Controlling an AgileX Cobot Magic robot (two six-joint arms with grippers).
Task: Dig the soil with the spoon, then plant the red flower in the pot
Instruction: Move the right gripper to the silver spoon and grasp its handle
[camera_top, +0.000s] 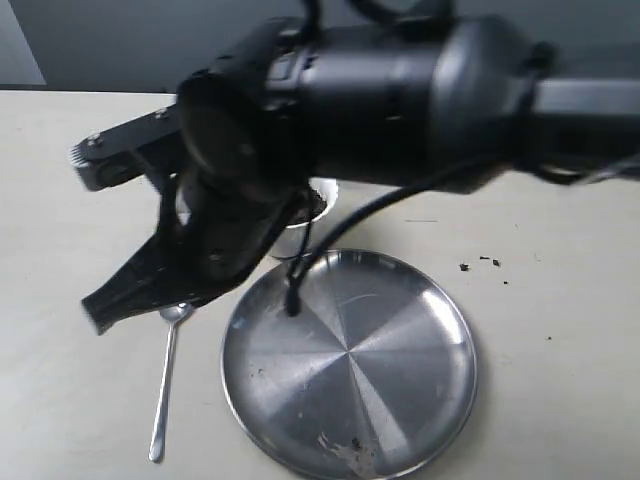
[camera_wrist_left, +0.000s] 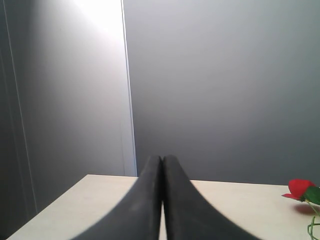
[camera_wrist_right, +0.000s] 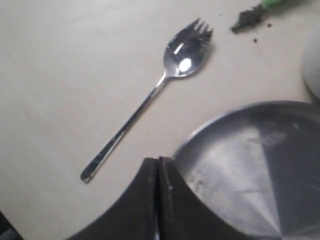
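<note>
The spoon (camera_top: 165, 385) lies on the table left of the steel plate, tines toward the back; the right wrist view shows its whole length (camera_wrist_right: 150, 100). My right gripper (camera_top: 97, 312) reaches across from the right, held above the spoon, shut and empty (camera_wrist_right: 158, 162). The arm hides most of the white pot (camera_top: 318, 212); its edge shows (camera_wrist_right: 313, 70). A dark soil clump (camera_wrist_right: 246, 19) clings to a green stem end (camera_wrist_right: 272, 4). The red flower (camera_wrist_left: 300, 188) peeks in at the edge of the left wrist view. My left gripper (camera_wrist_left: 162, 159) is shut, empty, and faces the wall.
A large round steel plate (camera_top: 440, 300) sits front and centre with a few dirt specks (camera_top: 350, 450) on it. Loose soil crumbs (camera_top: 485, 263) dot the table to its right. The black arm (camera_top: 400, 90) blocks the middle of the exterior view.
</note>
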